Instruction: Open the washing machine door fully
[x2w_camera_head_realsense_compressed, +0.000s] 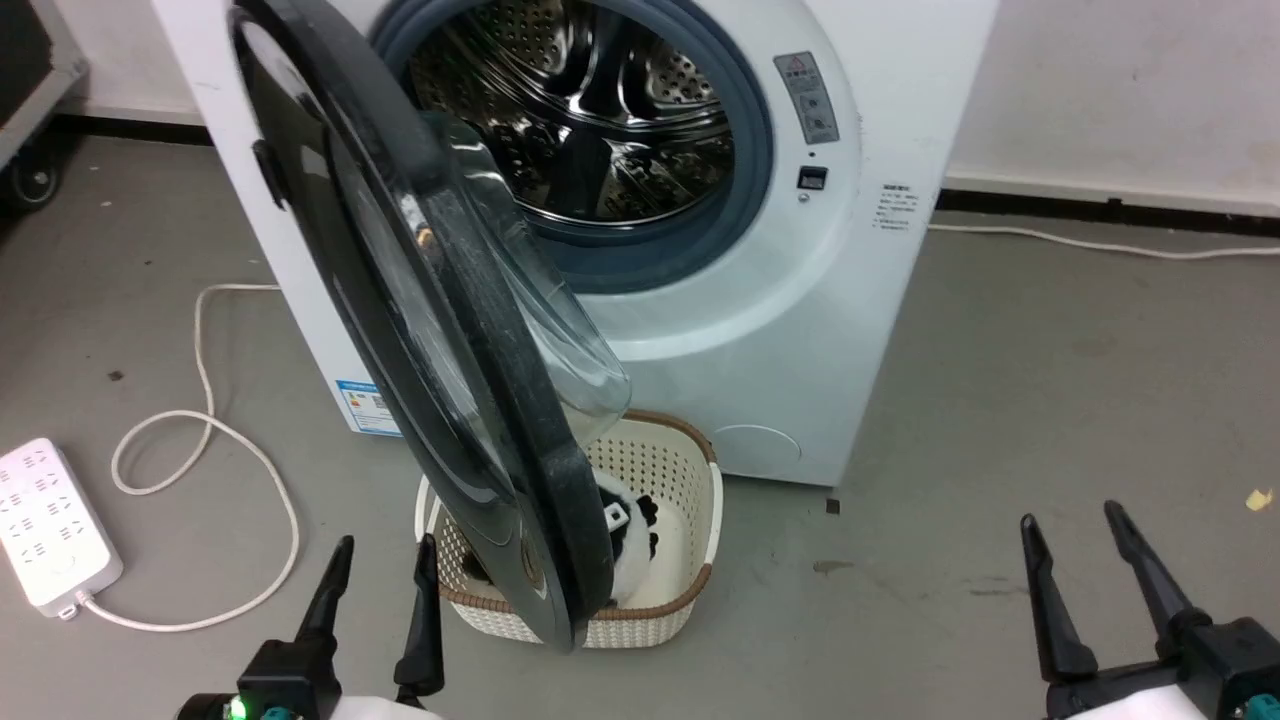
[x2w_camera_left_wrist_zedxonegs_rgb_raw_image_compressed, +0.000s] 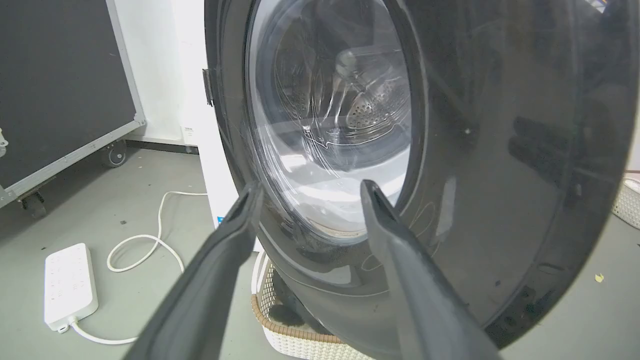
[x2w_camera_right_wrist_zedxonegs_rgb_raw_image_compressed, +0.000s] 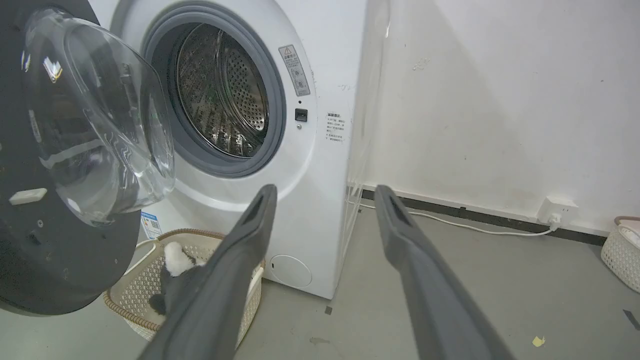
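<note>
Head view: washing machine door (x2w_camera_head_realsense_compressed: 400, 300) part-open, likely heavy, glossy-slick, glass fragile; you push outer edge, not glass centre. Left gripper (x2w_camera_head_realsense_compressed: 386, 542), right gripper (x2w_camera_head_realsense_compressed: 1070, 513): fingers apart, empty.

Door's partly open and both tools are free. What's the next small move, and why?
Probably bring the right tool left toward the inner face of the washing machine door, to push it wider. The door stands edge-on, short of fully open; the left tool is open on its outer side, touching nothing.
</note>
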